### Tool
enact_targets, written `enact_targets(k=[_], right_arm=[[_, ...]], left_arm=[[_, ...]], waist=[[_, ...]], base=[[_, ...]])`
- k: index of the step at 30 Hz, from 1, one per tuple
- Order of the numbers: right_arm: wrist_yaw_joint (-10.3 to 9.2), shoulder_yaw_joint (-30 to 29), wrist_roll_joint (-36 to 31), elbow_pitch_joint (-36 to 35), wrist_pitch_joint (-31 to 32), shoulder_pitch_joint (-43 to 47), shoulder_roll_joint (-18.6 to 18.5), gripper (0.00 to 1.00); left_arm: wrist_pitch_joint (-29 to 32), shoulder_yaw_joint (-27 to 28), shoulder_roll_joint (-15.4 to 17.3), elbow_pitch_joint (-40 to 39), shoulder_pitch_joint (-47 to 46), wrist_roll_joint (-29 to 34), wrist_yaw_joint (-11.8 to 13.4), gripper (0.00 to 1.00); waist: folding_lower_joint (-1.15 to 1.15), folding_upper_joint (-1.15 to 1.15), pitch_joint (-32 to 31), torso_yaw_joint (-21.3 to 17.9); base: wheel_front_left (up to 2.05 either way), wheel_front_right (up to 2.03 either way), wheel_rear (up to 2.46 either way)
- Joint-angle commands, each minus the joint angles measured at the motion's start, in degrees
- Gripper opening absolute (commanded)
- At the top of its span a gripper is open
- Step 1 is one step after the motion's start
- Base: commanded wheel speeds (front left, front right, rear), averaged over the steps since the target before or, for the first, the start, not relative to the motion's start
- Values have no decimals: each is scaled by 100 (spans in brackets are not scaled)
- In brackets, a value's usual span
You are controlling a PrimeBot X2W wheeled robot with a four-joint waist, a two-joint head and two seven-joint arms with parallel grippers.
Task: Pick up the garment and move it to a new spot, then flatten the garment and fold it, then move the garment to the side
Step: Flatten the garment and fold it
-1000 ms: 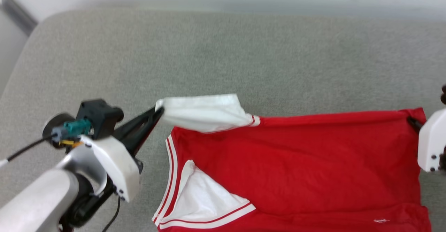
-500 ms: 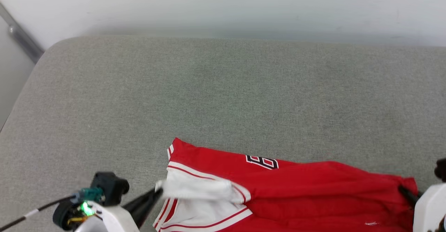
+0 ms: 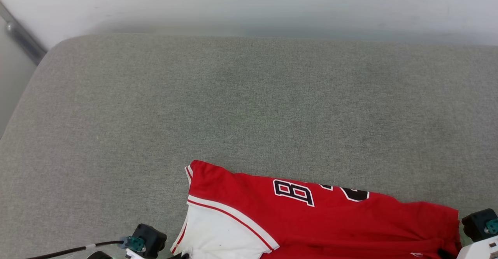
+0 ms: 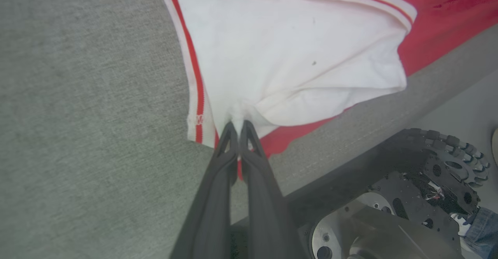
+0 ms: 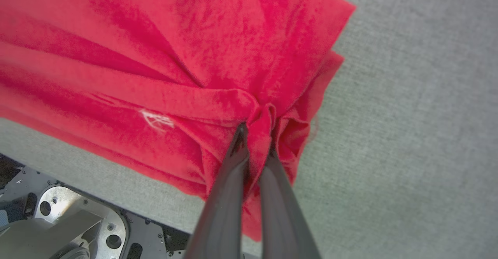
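Note:
The garment (image 3: 311,220), a red jersey with white sleeves, lies at the near edge of the grey cushion, its black-and-white print facing up. In the left wrist view my left gripper (image 4: 237,126) is shut on the edge of the white sleeve (image 4: 291,56), beside its red-and-white trim. My right gripper (image 5: 255,130) is shut on a bunched fold of red cloth (image 5: 155,56) near the garment's corner. In the head view both grippers sit at the bottom edge: the left gripper (image 3: 184,256) by the sleeve, the right gripper (image 3: 441,252) at the red corner.
The grey cushion (image 3: 249,107) stretches wide beyond the garment up to a white wall (image 3: 249,2). A metal bar (image 3: 21,37) runs at the far left. Below the cushion's front edge sit my base and a wheel (image 4: 447,161), next to a bit of blue denim (image 4: 480,220).
Both grippers have drawn back toward the near edge with the sleeve and the red corner, turning the garment over so its print shows. The head camera has shifted too.

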Motion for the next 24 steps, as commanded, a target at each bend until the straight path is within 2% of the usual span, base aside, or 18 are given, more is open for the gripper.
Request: enact_targets(k=[1, 3, 4, 5, 6, 13, 16, 20, 24], right_arm=[[-2, 167, 4, 116, -88, -73, -54, 0], [-2, 290, 45, 252, -116, -103, -67, 0], [-2, 354, 50, 294, -143, -132, -66, 45], [-1, 405, 85, 323, -188, -164, -54, 100], [-1, 438, 125, 349, -224, -200, -34, 100], [-2, 340, 423, 216, -310, -395, 33, 100], [-2, 161, 603, 12, -170, -406, 109, 100], [-2, -162, 626, -295, 83, -357, 191, 100], [-2, -676, 709, -517, 327, -278, 537, 100]], left_arm=[[-31, -49, -67, 118, -77, 65, -73, 0], [-61, -91, -113, 249, -124, 118, -114, 0], [-71, -113, -143, 304, -137, 135, -127, 2], [-101, -131, -167, 356, -146, 170, -132, 86], [-138, -139, -199, 403, -156, 192, -138, 100], [-595, 34, -347, 472, -138, 151, -78, 100], [-951, 251, -348, 299, -118, 161, 64, 100], [-1540, 483, -223, 145, -215, 674, 548, 100], [-2184, 852, -270, 97, -69, 855, 1012, 100]], waist=[[0, 0, 13, 1], [0, 0, 11, -3], [0, 0, 2, -3], [0, 0, -10, -3], [0, 0, -28, -1], [0, 0, -289, -1], [0, 0, -422, -18], [0, 0, -556, -17], [0, 0, -610, -1]], base=[[0, 0, 0], [0, 0, 0], [0, 0, 0], [0, 0, 0], [0, 0, 0], [0, 0, 0], [0, 0, 0], [0, 0, 0], [0, 0, 0]])
